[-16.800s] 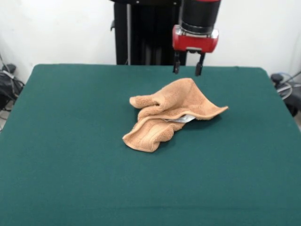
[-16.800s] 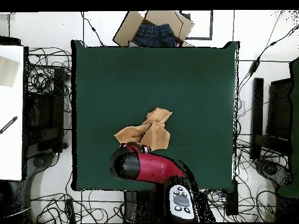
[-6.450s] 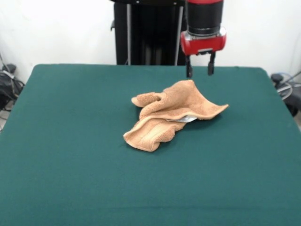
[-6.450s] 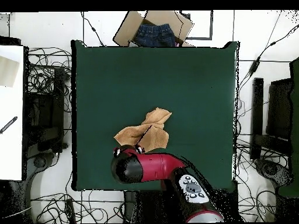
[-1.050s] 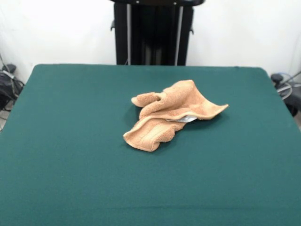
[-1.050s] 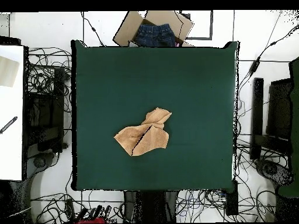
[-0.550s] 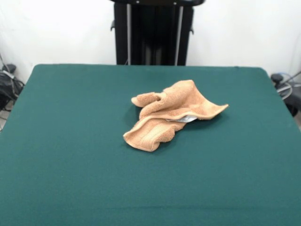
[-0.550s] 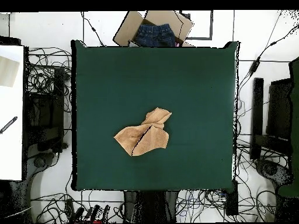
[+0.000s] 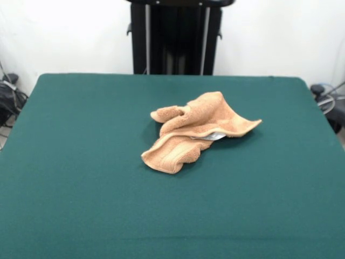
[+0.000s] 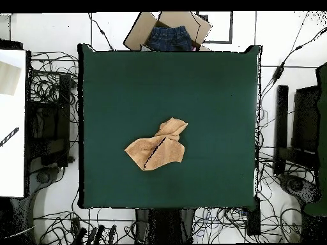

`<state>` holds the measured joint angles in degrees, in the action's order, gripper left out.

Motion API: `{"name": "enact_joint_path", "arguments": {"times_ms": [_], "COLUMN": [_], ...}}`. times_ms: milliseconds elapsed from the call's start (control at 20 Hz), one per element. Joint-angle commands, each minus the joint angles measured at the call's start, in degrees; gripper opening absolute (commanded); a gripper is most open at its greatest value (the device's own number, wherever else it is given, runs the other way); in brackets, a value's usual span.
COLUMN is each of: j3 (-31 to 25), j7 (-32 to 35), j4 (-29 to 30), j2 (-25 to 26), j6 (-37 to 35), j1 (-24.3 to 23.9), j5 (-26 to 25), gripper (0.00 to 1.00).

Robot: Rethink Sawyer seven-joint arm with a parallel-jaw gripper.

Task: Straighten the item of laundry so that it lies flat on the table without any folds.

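The pincer's state cannot be told from either view; only the black pedestal [image 9: 175, 36] is seen, at the far edge in the front view.

The towel [image 9: 197, 131] is found near the middle of the green tabletop [image 9: 81, 189], crumpled and not flat. In the front view one corner is drawn out to a point toward the right, a rolled lobe is raised at the left, and a folded flap with a woven band is laid toward the near side. A small white tag [image 9: 214, 137] is glimpsed under the upper fold.

In the overhead view the towel [image 10: 158, 148] is noted slightly toward the robot's side of centre, with a dark crease across it. Beyond the far edge, a cardboard box [image 10: 167, 30] holding blue denim is seen. Cables are strewn on the floor on both sides.
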<state>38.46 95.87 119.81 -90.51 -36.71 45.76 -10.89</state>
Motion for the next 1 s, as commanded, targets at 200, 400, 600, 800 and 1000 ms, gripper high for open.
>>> {"name": "enact_joint_path", "arguments": {"times_ms": [200, 400, 600, 800, 1000], "j3": [23.43, 20.52, 19.32, 19.11, 17.26], "j7": [-2.7, 5.98, 16.57, 26.76, 34.2], "j4": [27.19, 22.74, 18.21, 14.61, 10.43], "j2": [-20.96, -18.24, -18.95, -20.04, -22.47], "j6": [-2.16, -7.97, -10.87, -12.99, -21.08], "j1": [4.13, 9.6, 18.13, 26.57, 32.11], "j5": [-3.21, -2.55, -5.2, -7.87, -8.75], "gripper": [1.0, 1.0, 1.0, 1.0, 1.0]}}
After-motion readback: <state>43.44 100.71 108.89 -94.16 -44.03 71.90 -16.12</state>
